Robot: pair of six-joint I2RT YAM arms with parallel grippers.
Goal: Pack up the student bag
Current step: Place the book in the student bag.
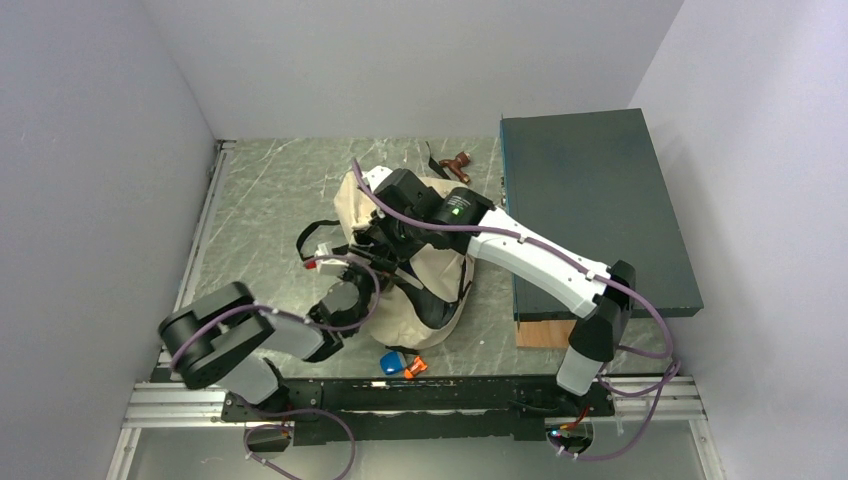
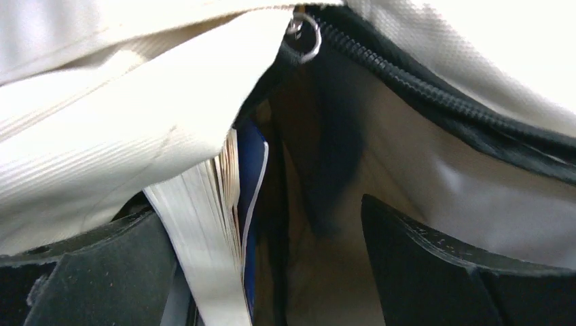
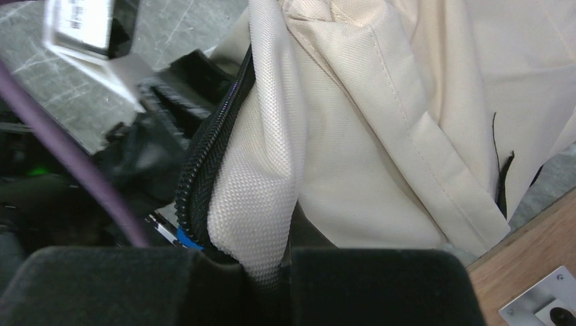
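At the centre of the top view the soft beige canvas backpack (image 1: 440,272) looks limp and light, best held by its zip rim, where the right gripper (image 3: 268,272) pinches the cloth, while the left gripper (image 2: 261,227) gapes wide inside, empty, beside a blue-covered book (image 2: 204,224).

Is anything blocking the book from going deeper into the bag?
Nothing visible does. The book sits in the open mouth of the bag, with bare beige lining beyond it. The right fingers pinch the bag's edge, holding it open.
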